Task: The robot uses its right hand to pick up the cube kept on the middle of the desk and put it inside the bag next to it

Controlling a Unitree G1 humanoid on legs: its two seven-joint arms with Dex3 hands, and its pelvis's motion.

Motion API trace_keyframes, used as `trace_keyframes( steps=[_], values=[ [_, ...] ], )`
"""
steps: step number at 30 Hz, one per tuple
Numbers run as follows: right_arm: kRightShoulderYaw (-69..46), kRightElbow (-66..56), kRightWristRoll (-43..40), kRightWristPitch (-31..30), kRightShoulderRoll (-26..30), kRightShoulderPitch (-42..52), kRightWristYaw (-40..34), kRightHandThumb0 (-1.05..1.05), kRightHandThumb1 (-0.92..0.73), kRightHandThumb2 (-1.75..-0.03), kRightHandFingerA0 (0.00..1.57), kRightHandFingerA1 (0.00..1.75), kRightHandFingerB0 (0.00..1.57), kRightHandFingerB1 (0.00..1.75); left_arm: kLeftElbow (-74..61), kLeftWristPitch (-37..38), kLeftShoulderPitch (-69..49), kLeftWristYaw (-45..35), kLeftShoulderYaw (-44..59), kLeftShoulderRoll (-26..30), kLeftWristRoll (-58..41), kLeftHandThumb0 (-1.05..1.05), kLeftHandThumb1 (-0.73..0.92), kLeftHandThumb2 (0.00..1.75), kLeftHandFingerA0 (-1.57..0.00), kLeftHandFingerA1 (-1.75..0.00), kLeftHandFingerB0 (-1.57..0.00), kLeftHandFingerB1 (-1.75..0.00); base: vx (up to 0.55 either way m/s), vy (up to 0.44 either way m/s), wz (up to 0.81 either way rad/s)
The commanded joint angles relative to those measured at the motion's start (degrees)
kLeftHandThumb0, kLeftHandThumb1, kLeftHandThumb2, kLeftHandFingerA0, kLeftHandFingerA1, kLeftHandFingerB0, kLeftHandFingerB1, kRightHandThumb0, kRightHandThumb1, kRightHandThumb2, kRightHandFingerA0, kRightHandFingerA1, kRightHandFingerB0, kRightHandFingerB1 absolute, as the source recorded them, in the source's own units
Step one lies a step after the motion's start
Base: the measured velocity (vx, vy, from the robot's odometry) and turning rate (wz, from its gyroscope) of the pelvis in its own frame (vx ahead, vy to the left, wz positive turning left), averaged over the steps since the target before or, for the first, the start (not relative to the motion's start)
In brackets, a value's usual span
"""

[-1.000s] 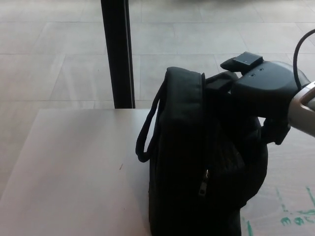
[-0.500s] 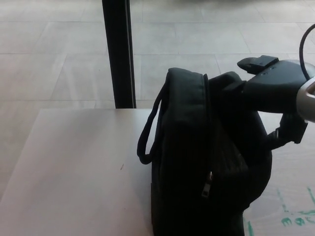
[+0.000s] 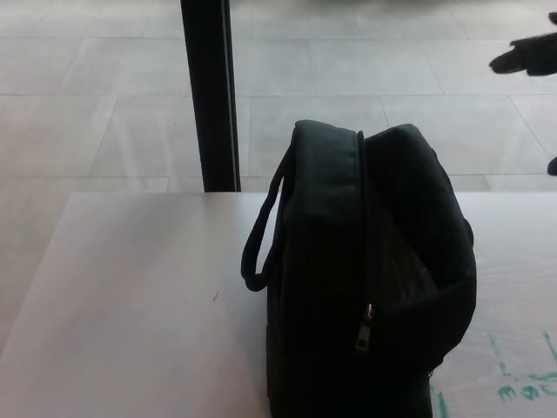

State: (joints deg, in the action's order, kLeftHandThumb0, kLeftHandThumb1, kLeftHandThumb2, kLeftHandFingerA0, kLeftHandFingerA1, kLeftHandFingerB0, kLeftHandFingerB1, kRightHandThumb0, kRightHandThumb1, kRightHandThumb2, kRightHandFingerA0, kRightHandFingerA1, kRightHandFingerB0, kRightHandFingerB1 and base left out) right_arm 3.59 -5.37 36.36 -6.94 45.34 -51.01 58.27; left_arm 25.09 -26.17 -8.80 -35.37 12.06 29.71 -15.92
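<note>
Your right hand (image 3: 529,57) only pokes in at the frame's upper right, can't tell its fingers' state, above the black fabric zippered bag (image 3: 370,279) on the white surface (image 3: 130,305).

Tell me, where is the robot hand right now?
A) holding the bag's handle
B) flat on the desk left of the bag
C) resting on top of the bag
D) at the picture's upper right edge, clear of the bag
D: only a dark bit of the robot hand shows at the upper right edge, apart from the bag.
</note>
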Motion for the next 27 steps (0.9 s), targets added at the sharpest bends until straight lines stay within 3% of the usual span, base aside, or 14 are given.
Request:
trace_keyframes(
  steps=[1, 4, 5, 7, 8, 9, 10, 12, 13, 18, 19, 24, 25, 27],
  values=[
    [-18.8, -5.9, -11.9, -10.9, 3.9, 13.8, 4.4, -0.62, -0.47, -0.86, 0.0, 0.3, 0.07, 0.34, 0.7, 0.8, -1.0, -0.4, 0.1, 1.7, 1.2, -0.63, 0.71, 0.61, -0.25, -0.49, -0.25, -0.39, 0.0, 0.0, 0.0],
    [-26.5, -7.5, -12.6, -10.1, 2.4, 22.4, 3.0, -0.61, -0.5, -0.87, 0.0, 0.33, 0.07, 0.35, 0.6, 0.4, -0.6, -0.4, -0.1, 1.5, 1.1, -0.63, 0.71, 0.61, -0.23, -0.47, -0.24, -0.38, 0.0, 0.0, 0.0],
    [-30.8, -8.0, -13.1, -9.8, 0.5, 27.1, 1.7, -0.55, -0.68, -0.64, 0.06, 0.26, 0.14, 0.26, 0.8, 0.3, -0.5, -0.6, 0.2, 1.4, 0.8, -0.63, 0.7, 0.61, -0.23, -0.49, -0.24, -0.39, 0.0, 0.0, 0.0],
    [-38.7, -7.4, -13.9, -8.7, -4.2, 35.6, -1.9, -0.58, -0.67, -0.63, 0.08, 0.25, 0.15, 0.26, 0.8, -0.6, -0.2, -0.4, 0.6, 1.2, 0.2, -0.62, 0.7, 0.6, -0.24, -0.5, -0.23, -0.38, 0.0, 0.0, 0.0],
    [-38.6, -7.4, -14.1, -8.6, -4.1, 35.6, -2.1, -0.18, -0.63, -0.57, 0.08, 0.51, 0.12, 0.43, 0.6, -0.9, -0.2, -0.6, 0.8, 1.1, -0.1, -0.63, 0.68, 0.6, -0.23, -0.5, -0.24, -0.39, 0.0, 0.0, 0.0],
    [-42.0, -5.7, -13.1, -9.9, -6.8, 39.2, -5.0, -0.58, -0.65, -0.63, 0.08, 0.25, 0.17, 0.28, 0.6, -0.9, -0.2, -0.6, 0.8, 1.1, -0.1, -0.63, 0.68, 0.6, -0.23, -0.5, -0.24, -0.39, 0.0, 0.0, 0.0],
    [-45.3, -3.2, -12.8, -10.0, -9.1, 42.5, -8.6, -0.33, -0.49, -1.01, 0.03, 0.52, 0.0, 0.47, 0.7, -0.6, 0.0, -0.5, 0.6, 0.9, 0.0, -0.63, 0.68, 0.6, -0.23, -0.5, -0.25, -0.39, 0.0, 0.0, 0.0],
    [-49.2, 0.2, -12.9, -10.9, -13.3, 45.7, -14.2, -0.33, -0.47, -1.0, 0.03, 0.51, 0.0, 0.47, 0.3, -0.3, -0.4, -0.6, 0.3, 1.1, 0.4, -0.63, 0.7, 0.61, -0.24, -0.49, -0.25, -0.38, 0.0, 0.0, 0.0],
    [-50.1, 1.1, -12.4, -10.4, -14.6, 47.3, -16.7, -0.57, -0.66, -0.6, 0.15, 0.36, 0.19, 0.28, 0.6, 0.0, -0.4, -0.8, 0.2, 1.1, 0.5, -0.63, 0.7, 0.61, -0.23, -0.49, -0.24, -0.38, 0.0, 0.0, 0.0],
    [-56.8, 7.6, -13.7, -9.2, -22.1, 52.1, -28.0, -0.55, -0.66, -0.61, 0.12, 0.46, 0.18, 0.3, 1.1, -0.4, -0.1, -0.7, 0.6, 0.9, 0.0, -0.61, 0.69, 0.61, -0.23, -0.48, -0.24, -0.39, 0.0, 0.0, 0.0],
    [-58.0, 10.2, -14.3, -8.4, -22.9, 53.0, -30.3, -0.33, -0.53, -1.04, 0.05, 0.54, 0.0, 0.49, 0.6, -0.8, -0.3, -0.7, 0.9, 0.8, -0.3, -0.61, 0.7, 0.61, -0.23, -0.49, -0.24, -0.39, 0.0, 0.0, 0.0],
    [-60.6, 17.2, -15.3, -6.6, -25.0, 55.4, -36.4, -0.32, -0.54, -1.04, 0.04, 0.54, 0.0, 0.49, 0.1, -0.8, 0.1, -0.5, 0.7, 1.2, 0.0, -0.61, 0.7, 0.61, -0.23, -0.49, -0.24, -0.39, 0.0, 0.0, 0.0],
    [-61.1, 17.9, -15.4, -6.1, -25.4, 55.7, -37.8, -0.49, -0.65, -0.6, 0.14, 0.45, 0.17, 0.28, -0.2, -0.9, 0.2, -0.4, 0.6, 1.4, 0.1, -0.61, 0.71, 0.61, -0.23, -0.49, -0.24, -0.39, 0.0, 0.0, 0.0],
    [-60.8, 21.0, -13.8, -5.1, -24.8, 56.4, -41.3, -0.52, -0.66, -0.61, 0.16, 0.44, 0.18, 0.28, 0.5, -1.0, 0.6, -0.3, 0.9, 1.2, -0.1, -0.6, 0.7, 0.61, -0.23, -0.5, -0.25, -0.39, 0.0, 0.0, 0.0]
  ],
)
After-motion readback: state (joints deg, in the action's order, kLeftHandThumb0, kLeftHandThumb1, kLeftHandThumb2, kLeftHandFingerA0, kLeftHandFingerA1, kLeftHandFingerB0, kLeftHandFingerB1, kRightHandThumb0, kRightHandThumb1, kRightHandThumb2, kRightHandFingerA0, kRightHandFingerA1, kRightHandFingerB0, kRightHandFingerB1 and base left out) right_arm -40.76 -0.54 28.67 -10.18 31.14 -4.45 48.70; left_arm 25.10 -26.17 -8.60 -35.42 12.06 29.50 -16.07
